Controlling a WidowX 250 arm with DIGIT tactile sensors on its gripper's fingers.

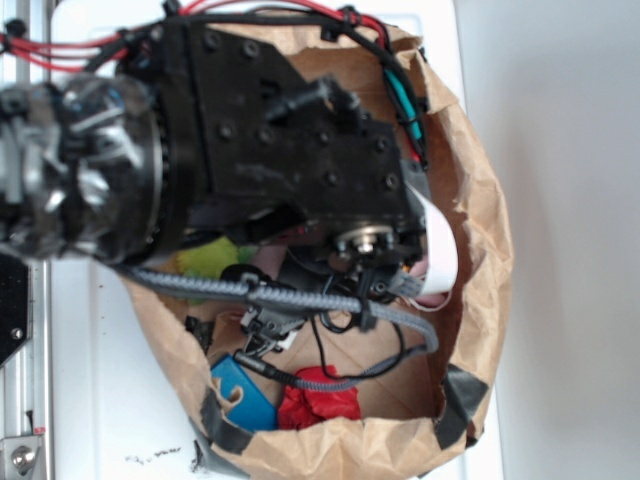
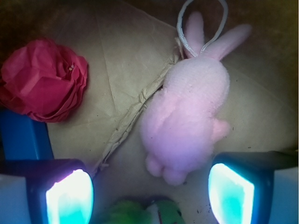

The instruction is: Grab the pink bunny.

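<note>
In the wrist view the pink bunny [image 2: 187,116] lies face down on the brown paper floor of the bag, ears [image 2: 224,42] and white loop [image 2: 187,28] pointing away from me. My gripper [image 2: 149,196] is open just above it. The glowing left finger [image 2: 70,196] and right finger [image 2: 231,193] stand wide apart. The bunny's lower end reaches into the gap, close to the right finger, and nothing is clamped. In the exterior view my arm [image 1: 290,130] reaches into the paper bag [image 1: 480,230] and hides the bunny.
A red ruffled fabric flower [image 2: 44,79] [image 1: 318,408] lies left of the bunny, beside a blue object [image 2: 21,135] [image 1: 240,395]. A green frog plush [image 2: 154,212] [image 1: 210,258] sits under the gripper's base. The bag's paper walls surround everything; a raised paper seam [image 2: 135,112] runs beside the bunny.
</note>
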